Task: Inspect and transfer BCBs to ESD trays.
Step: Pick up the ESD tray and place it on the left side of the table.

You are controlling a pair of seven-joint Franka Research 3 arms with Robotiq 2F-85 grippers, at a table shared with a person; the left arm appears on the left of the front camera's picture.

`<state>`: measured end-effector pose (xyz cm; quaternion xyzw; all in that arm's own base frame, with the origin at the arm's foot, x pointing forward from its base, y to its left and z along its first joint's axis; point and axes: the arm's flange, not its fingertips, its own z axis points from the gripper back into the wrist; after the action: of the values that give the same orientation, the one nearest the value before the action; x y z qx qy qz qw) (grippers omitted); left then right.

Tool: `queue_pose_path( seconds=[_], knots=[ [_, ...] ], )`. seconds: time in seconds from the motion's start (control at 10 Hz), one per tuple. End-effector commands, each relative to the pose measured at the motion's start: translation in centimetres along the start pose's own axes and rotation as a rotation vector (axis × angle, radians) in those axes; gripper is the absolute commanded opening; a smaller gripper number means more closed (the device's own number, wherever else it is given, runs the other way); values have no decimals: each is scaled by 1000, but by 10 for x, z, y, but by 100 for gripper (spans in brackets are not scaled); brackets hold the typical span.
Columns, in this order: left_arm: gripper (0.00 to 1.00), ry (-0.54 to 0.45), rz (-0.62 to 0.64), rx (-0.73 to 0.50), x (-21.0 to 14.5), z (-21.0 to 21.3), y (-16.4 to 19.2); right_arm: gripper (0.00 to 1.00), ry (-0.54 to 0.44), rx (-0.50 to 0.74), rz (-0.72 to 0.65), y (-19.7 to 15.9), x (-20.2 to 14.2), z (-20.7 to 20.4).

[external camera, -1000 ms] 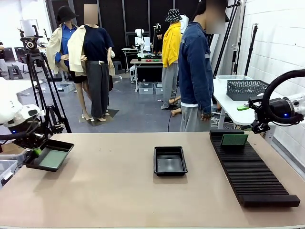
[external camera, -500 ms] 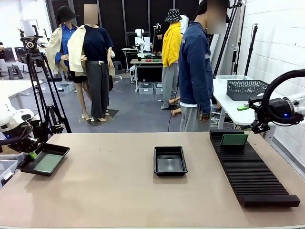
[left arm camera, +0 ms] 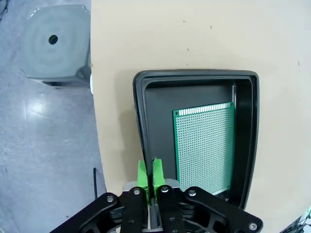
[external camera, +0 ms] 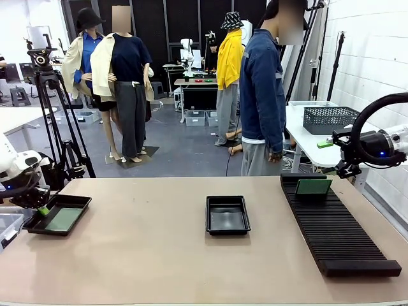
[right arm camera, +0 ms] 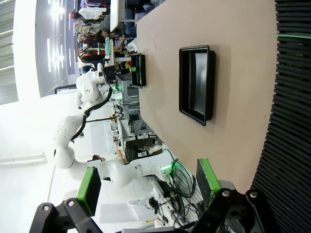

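Note:
At the table's far left edge a black ESD tray point(external camera: 75, 204) lies flat with a green BCB point(external camera: 62, 218) on its floor. My left gripper point(external camera: 42, 208) is shut on that tray's left rim; the left wrist view shows its green pads point(left arm camera: 142, 173) pinching the rim wall of the tray point(left arm camera: 142, 126) beside the BCB point(left arm camera: 204, 145). A second ESD tray point(external camera: 227, 215) sits empty at the table's middle. Another BCB point(external camera: 313, 187) stands at the far end of the black slotted rack point(external camera: 335, 229). My right gripper point(external camera: 343, 169) hovers open past the rack's far right corner, its pads point(right arm camera: 89, 190) wide apart.
A person in a blue jacket point(external camera: 261, 95) stands at the far side, near the rack. A grey mesh basket point(external camera: 329, 118) rests on a white side table behind. A camera tripod point(external camera: 51, 108) stands off the table's left corner. The floor drops away just left of the held tray.
My left gripper has carried the tray with its BCB leftward and down, from tilted above the table to flat at the left edge. The right arm has not moved.

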<state>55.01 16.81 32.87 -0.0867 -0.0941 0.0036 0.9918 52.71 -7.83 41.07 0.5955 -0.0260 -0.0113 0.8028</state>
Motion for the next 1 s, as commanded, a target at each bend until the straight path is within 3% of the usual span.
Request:
queue_pose_path(
  seconds=[0.0, 0.4, 0.9],
  knots=[
    [26, -23, 5, -22, 2, 4, 1, 100, 10, 7, -6, 1, 0, -1],
    [100, -58, 34, -45, 0, 32, -5, 100, 10, 7, -6, 1, 0, -1],
    [100, -87, 35, -22, 0, 60, -25, 100, 10, 7, -6, 1, 0, -1]
  ],
)
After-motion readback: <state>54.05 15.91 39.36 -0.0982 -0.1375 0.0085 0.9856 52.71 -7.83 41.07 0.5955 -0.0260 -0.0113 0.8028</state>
